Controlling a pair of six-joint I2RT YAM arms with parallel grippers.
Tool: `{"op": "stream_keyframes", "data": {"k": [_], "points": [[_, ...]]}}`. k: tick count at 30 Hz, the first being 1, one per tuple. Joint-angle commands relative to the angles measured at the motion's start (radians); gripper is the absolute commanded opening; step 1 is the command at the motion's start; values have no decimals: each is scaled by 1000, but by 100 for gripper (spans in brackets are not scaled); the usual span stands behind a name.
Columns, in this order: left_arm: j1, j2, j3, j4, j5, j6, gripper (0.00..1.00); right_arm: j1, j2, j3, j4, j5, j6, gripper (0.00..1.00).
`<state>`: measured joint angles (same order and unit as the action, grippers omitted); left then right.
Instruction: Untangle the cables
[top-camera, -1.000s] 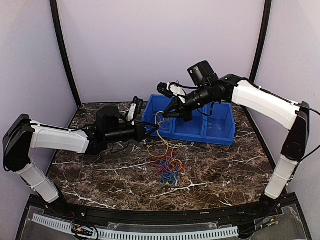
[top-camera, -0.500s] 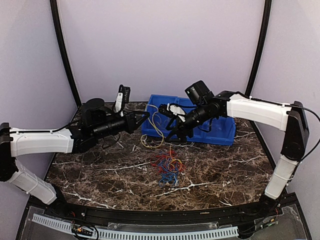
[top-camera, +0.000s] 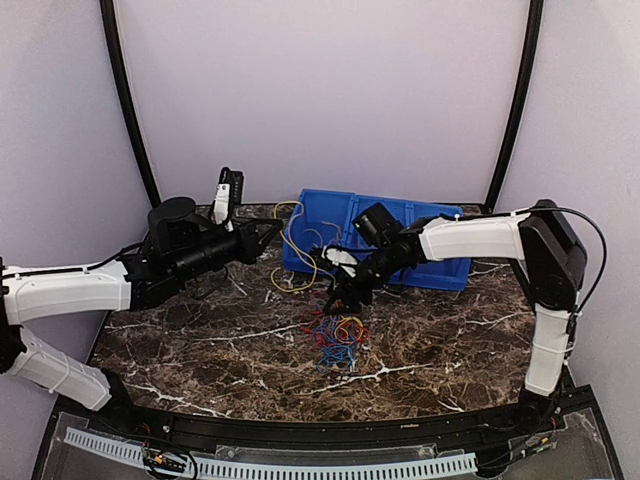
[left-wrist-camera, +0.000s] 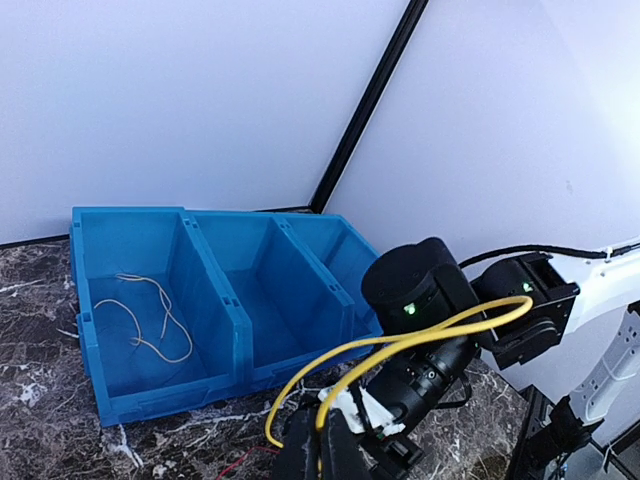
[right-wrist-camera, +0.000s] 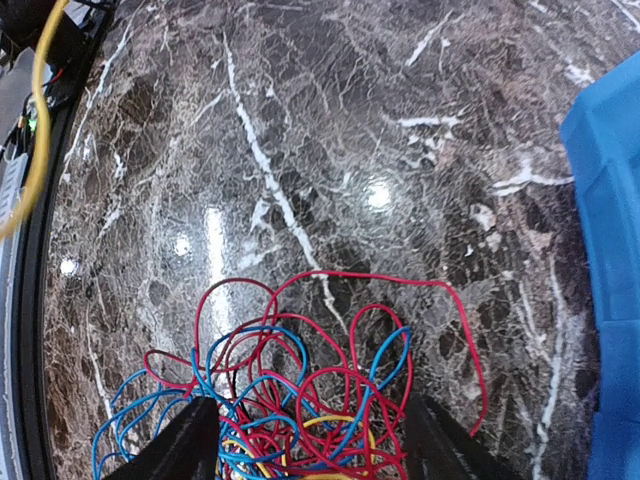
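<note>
Step in hand: judged from how things lie, one strand is out of the tangle and the next one is about to be picked.
Left pincer (left-wrist-camera: 322, 442): clamped tight on the yellow cable (left-wrist-camera: 440, 328), held up at centre left of the top view.
Yellow cable: hangs in loops from that pincer down by the left end of the blue bin (top-camera: 430, 268); it looks apart from the bunch.
Right pincer (right-wrist-camera: 308, 420): jaws wide, nothing in them, pointing down with one finger on either side of the tangle.
Cables (top-camera: 338, 335): red, blue and yellow bunch on the desk (top-camera: 450, 340), centre of the top view, just in front of the bin.
Bin: a pale wire (left-wrist-camera: 163, 318) lies in its left compartment, as the left wrist view shows it.
Next move: probably lowering the right pincer and closing on a single strand at the tangle's edge, not on several at once.
Writing: no brand, label or text can be read.
</note>
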<state>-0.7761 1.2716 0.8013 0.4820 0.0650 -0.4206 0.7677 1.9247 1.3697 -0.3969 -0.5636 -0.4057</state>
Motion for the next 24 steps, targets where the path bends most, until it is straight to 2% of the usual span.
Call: {"op": "stream_keyframes", "data": {"k": [1,7,12,17,21,24], "points": [[8,-64,-11,-24,-45,23,0,28,45,-26,63,-34,27,58],[23,-149,93,-185,-124,111,0,31,91,-55,68,-83,39,28],[66,-249,319,-358,-172,184,0,31,111,-71,80,-90,50,24],[67,-289,541,-465,-243,282,0,30,150,-44,55,-95,54,14],[67,-305,663,-559,-313,335,0,31,158,-40,55,-88,58,14],[68,-319,690,-573,-361,364,0,30,156,-38,55,-89,60,14]]}}
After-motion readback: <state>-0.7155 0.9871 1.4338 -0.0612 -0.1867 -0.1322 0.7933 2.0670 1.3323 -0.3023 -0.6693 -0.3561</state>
